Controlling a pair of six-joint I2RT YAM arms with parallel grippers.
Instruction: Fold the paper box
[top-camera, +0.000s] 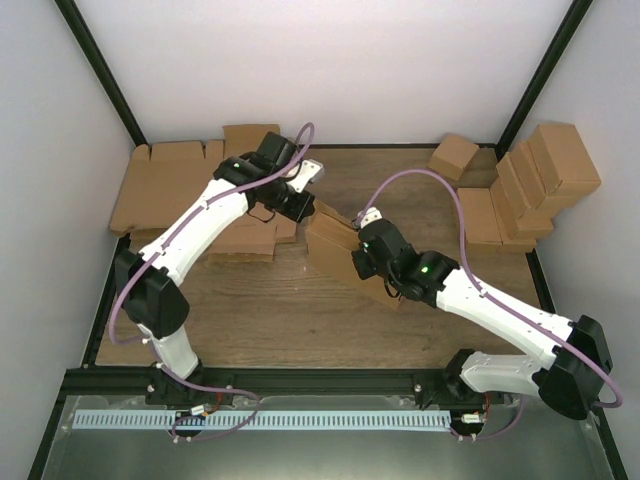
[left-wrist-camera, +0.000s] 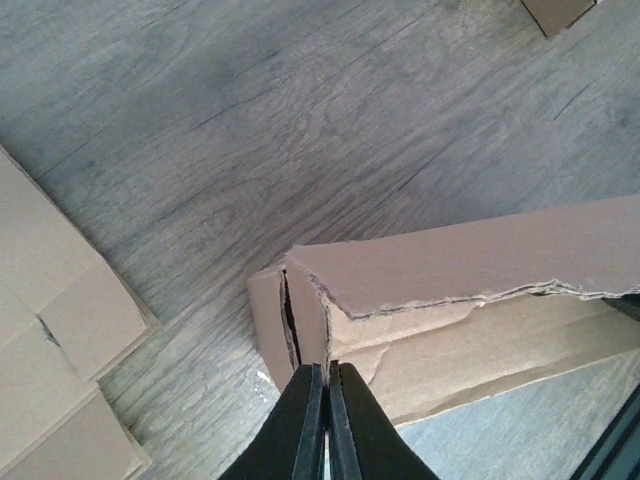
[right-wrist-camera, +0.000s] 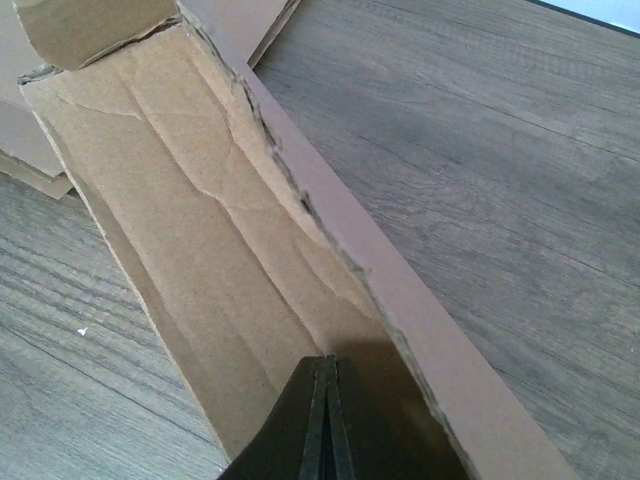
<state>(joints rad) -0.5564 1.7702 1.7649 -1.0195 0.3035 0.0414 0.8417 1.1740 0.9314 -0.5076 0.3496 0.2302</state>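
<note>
The paper box (top-camera: 333, 240) lies part-folded mid-table, a long shallow brown cardboard shape running diagonally between the two grippers. My left gripper (top-camera: 308, 207) is at its far end. In the left wrist view the gripper (left-wrist-camera: 327, 372) is shut on the thin edge of the end wall at a corner of the box (left-wrist-camera: 480, 260). My right gripper (top-camera: 360, 265) is at the near end. In the right wrist view it (right-wrist-camera: 327, 362) is shut and empty, its tips against the inner panel of the box (right-wrist-camera: 200, 200), beside a raised side wall.
A pile of flat cardboard blanks (top-camera: 170, 185) lies at the back left, close to the box, and shows in the left wrist view (left-wrist-camera: 60, 330). Several ready-made brown boxes (top-camera: 530, 185) are clustered at the back right, with one more (top-camera: 453, 155) set apart. Black frame posts stand at the back corners.
</note>
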